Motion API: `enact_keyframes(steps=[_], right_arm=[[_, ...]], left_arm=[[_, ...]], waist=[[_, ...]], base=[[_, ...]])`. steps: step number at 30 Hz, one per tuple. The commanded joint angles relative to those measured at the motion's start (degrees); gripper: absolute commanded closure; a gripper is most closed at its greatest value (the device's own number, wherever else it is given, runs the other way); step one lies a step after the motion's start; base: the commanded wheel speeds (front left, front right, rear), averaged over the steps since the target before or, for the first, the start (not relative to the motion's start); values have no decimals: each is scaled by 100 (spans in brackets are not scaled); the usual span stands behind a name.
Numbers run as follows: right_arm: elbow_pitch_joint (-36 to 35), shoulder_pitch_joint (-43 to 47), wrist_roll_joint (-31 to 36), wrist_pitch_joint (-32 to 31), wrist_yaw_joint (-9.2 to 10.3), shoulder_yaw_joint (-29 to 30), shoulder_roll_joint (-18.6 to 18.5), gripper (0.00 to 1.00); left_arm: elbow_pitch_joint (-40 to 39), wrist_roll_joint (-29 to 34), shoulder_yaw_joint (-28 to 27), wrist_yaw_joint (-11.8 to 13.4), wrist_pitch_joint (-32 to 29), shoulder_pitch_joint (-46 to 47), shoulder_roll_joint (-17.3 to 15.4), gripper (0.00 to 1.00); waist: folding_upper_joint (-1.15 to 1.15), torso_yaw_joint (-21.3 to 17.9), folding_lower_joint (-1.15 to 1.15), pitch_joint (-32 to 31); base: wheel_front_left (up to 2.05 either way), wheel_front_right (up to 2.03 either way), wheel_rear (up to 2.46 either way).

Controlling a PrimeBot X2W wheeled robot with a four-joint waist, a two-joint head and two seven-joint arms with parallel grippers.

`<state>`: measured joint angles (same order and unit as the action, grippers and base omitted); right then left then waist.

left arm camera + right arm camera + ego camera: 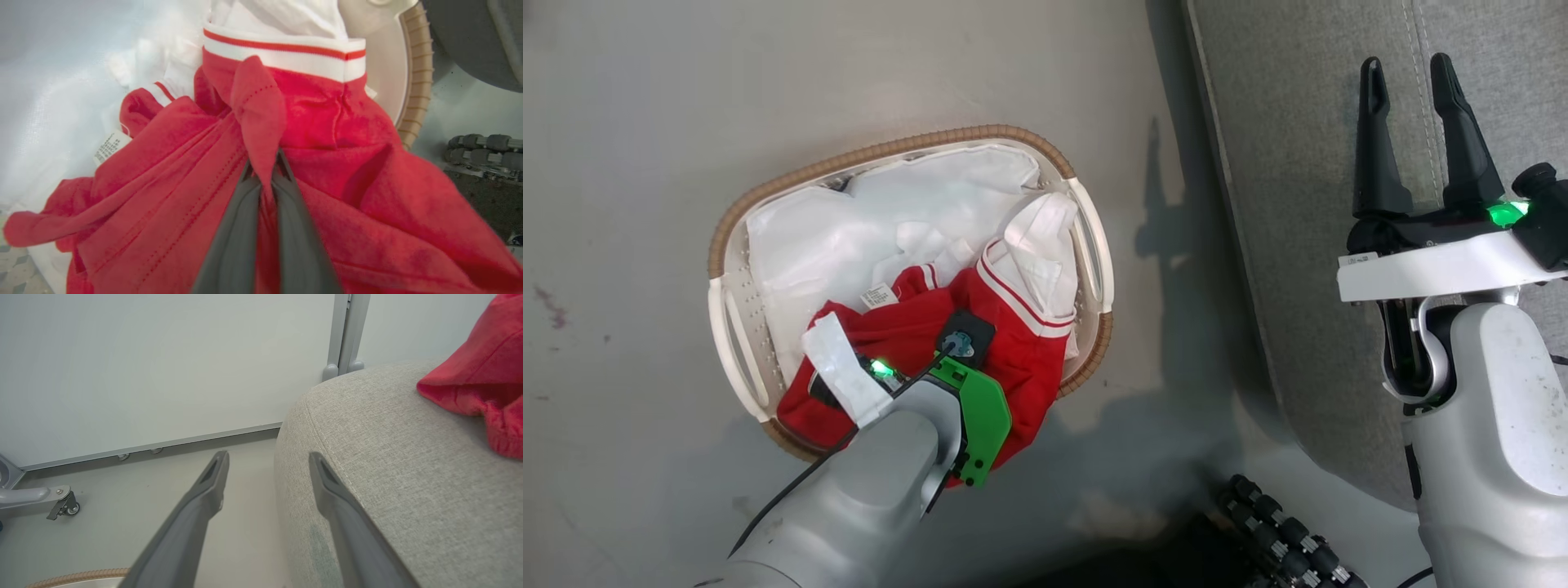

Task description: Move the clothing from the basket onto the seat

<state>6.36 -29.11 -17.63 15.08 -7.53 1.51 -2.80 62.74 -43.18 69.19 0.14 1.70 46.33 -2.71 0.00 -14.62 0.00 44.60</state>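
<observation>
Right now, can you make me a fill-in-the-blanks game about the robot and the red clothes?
1. The left gripper is shut on the ____ clothing.
2. The right gripper is ____ and holds nothing.
3. The basket stands on the ____, beside the seat.
Missing words: red; open; floor.

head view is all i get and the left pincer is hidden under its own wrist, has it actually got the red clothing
Observer: Yes. In the left wrist view the left pincer is shut on a raised fold of the red clothing.
Operator: ok, anything on the seat already
Observer: In the right wrist view, another red garment lies on the seat, near its rounded corner.
</observation>
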Motion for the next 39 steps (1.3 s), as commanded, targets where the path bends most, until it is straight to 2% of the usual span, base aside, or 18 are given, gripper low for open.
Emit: enact_keyframes(steps=[1, 10, 21, 27, 39], right_arm=[[38, 39, 91, 13, 8, 40, -18, 0], [248, 331, 440, 13, 8, 196, -19, 0], [559, 1038, 794, 13, 8, 312, -21, 0], [692, 1405, 880, 13, 8, 255, -20, 0], [848, 1715, 962, 13, 8, -157, -20, 0]], left_arm=[[-38, -89, 8, -34, 95, 15, -33, 100], [-198, -355, -84, -123, 687, -50, -29, 100], [-354, -554, -133, -239, 1210, -52, -26, 100], [-402, -340, -112, -362, 1324, 260, -47, 100], [-854, 275, -7, -574, 1355, 1392, -511, 100]], waist=[[0, 146, 0, -221], [0, 525, 0, -1116], [0, 916, 0, -2604], [0, 1054, 0, -3295], [0, 1167, 0, -4123]], base=[[0, 0, 0], [0, 0, 0], [0, 0, 0], [0, 0, 0], [0, 0, 0]])
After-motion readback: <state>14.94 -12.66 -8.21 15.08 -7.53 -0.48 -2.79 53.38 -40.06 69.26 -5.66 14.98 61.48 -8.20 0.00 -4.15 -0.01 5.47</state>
